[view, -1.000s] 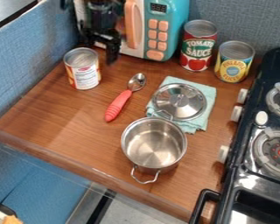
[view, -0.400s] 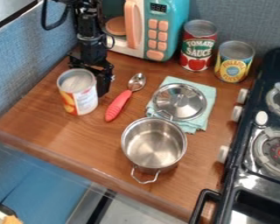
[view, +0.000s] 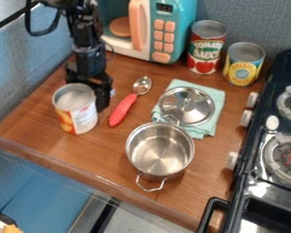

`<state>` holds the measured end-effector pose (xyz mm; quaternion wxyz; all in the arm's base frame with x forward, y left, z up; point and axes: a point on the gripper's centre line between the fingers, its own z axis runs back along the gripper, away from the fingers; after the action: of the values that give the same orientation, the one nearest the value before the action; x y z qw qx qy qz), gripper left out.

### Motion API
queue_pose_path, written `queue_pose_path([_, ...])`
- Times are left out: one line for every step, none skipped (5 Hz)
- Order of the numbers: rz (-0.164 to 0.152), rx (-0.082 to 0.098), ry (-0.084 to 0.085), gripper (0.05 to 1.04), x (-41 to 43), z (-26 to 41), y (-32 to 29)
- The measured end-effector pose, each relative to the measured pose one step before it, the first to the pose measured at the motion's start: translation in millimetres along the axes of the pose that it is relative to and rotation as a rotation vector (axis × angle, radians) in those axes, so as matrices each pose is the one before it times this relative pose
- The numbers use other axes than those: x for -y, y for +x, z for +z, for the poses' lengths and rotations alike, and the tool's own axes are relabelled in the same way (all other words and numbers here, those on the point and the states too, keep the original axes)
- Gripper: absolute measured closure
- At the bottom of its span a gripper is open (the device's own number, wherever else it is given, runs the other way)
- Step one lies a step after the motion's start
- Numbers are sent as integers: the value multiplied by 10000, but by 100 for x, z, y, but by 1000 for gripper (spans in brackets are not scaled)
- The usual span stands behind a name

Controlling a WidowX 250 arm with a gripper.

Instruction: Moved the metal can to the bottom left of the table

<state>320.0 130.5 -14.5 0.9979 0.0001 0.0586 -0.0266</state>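
glossy metal pot (view: 160,148), shiny metal lid (view: 185,105), matt cloth (view: 213,124), smooth wood tabletop (view: 105,157), paper-labelled metal can (view: 76,113)

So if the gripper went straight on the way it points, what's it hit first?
Gripper points down, so likely the table right beside the can; how much gap is left is unclear from this angle.

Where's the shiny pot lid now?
The pot lid lies right of centre in the camera view, on the teal cloth, just behind the metal pot.

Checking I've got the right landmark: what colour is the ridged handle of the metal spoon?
The spoon's ridged handle is coral red, clear in the camera view.
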Motion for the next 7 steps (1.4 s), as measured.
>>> queue_pose_path([-131,14,213,83,177,505,-925])
queue_pose_path([-197,-1,-75,83,410,-131,-493])
queue_pose_path([130,1080,212,83,229,3132,583])
queue_pose_path([249,739,30,83,358,2508,1707])
queue_pose_path([141,383,161,83,332,2310,636])
queue_pose_path([23,53,33,83,-53,139,81])
queue_pose_path([0,-14,-5,83,8,0,-23])
